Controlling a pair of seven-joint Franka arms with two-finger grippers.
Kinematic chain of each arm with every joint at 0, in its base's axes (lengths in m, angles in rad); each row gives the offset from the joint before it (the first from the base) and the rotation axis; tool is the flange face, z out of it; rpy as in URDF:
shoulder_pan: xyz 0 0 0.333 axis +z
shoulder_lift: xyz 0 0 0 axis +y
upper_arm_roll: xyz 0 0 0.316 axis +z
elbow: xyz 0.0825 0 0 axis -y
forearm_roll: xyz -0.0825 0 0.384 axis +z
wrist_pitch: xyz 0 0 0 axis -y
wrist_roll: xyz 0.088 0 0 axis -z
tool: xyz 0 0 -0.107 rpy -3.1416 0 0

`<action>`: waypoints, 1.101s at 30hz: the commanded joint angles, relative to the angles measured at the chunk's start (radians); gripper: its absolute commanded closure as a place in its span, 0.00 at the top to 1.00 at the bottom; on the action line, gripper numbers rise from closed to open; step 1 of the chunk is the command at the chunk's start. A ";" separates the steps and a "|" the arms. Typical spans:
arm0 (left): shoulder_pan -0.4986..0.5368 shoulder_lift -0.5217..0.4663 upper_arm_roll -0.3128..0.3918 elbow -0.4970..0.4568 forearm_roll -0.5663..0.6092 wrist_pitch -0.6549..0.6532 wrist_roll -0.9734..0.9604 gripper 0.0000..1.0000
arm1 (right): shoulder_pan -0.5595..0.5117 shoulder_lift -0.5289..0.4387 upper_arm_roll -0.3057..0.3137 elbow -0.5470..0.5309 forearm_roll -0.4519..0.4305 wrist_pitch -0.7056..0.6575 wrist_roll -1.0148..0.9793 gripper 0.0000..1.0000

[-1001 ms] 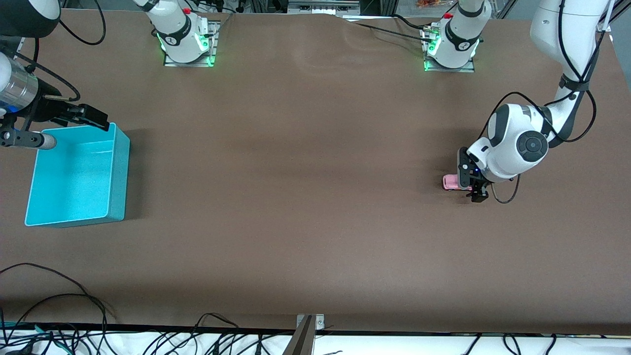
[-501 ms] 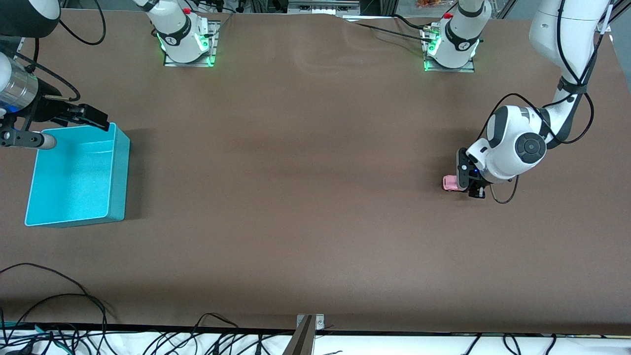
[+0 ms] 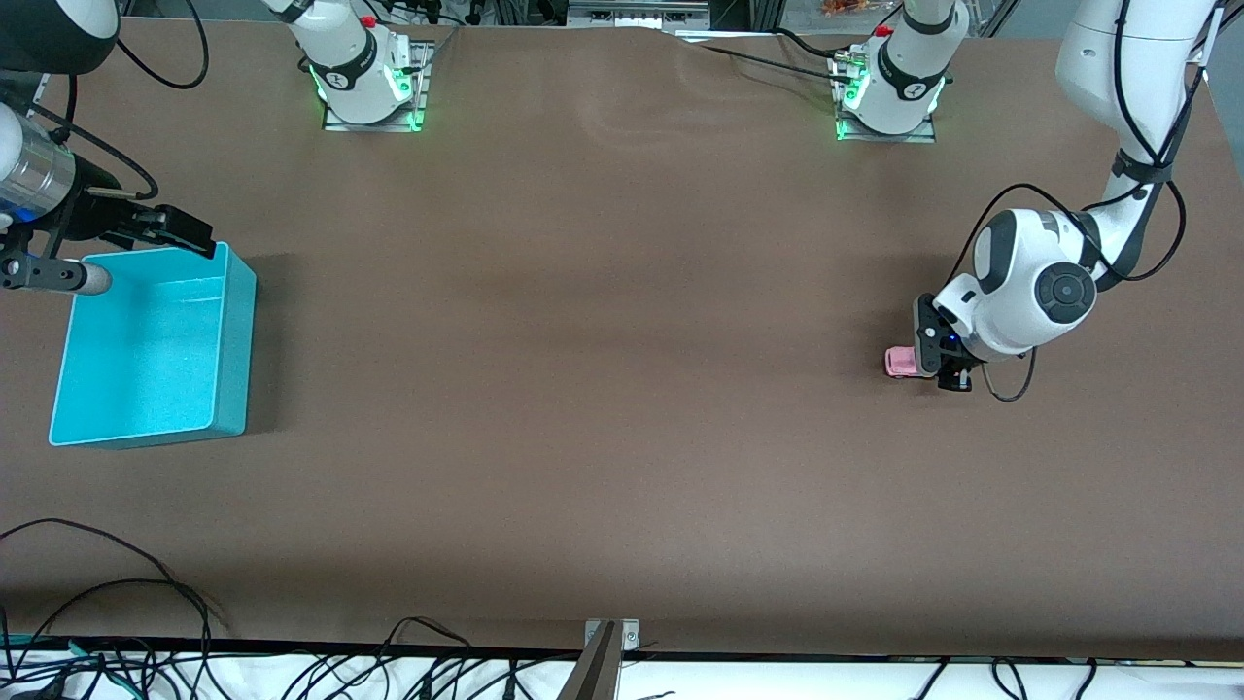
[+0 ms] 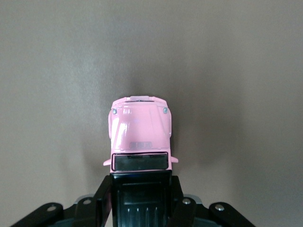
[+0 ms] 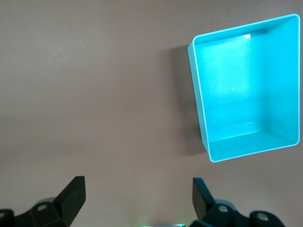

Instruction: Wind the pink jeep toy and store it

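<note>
Gripping the pink jeep toy (image 3: 900,363) by its black rear half, the left gripper (image 3: 941,362) sits low at the left arm's end of the table (image 3: 603,389), roughly at three o'clock in the front view. That view shows only a sliver of pink poking out past the black fingers, toward the right arm's end. The left wrist view gives what the front camera hides: the pink jeep toy (image 4: 140,137) from above, with a rounded pink bonnet, two small studs near its nose, a dark windscreen and a black roof, the left gripper (image 4: 141,198) clamped on both sides of the roof section.

At about nine o'clock in the front view, the right gripper (image 3: 185,230) waits over the turquoise bin (image 3: 233,321). Its wrist view shows the fingers (image 5: 73,195) set wide apart, nothing between them, and the bin (image 5: 199,94) open below on the brown table.
</note>
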 commanded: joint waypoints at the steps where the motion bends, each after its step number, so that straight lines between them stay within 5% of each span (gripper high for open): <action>1: 0.077 0.047 -0.003 0.016 0.024 -0.007 0.061 0.05 | 0.001 0.001 0.002 0.017 -0.010 -0.009 -0.013 1.00; 16: 0.287 0.083 -0.003 0.053 0.024 -0.007 0.296 0.05 | 0.001 0.001 0.002 0.017 -0.010 -0.010 -0.013 1.00; 33: 0.394 0.103 0.000 0.096 0.024 -0.007 0.416 0.05 | 0.001 0.001 0.002 0.017 -0.010 -0.010 -0.013 1.00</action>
